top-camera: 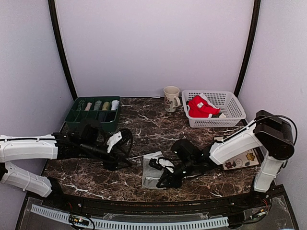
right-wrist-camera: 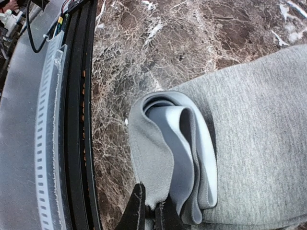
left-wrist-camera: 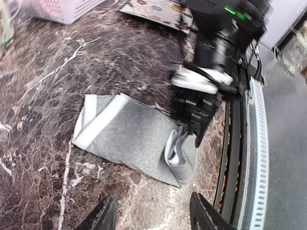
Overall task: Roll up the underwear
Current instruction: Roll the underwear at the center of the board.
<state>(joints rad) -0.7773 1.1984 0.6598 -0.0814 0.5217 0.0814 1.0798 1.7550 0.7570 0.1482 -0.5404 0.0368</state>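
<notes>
Where the near edge of the grey underwear (left-wrist-camera: 129, 136) curls up, the right gripper (right-wrist-camera: 152, 197) is clamped on it; the left gripper (left-wrist-camera: 151, 211) hangs open just beside, not touching.

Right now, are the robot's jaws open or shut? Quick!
Left gripper: jaws open, holding nothing.
Right gripper: jaws shut on the soft light grey cloth underwear.

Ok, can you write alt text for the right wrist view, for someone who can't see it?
The right claw, at the bottom edge, is shut on the curled-over end of the light grey underwear, whose paler inner side loops up. The rest of the garment lies flat to the right on the dark marbled table, near its black front rail.
</notes>
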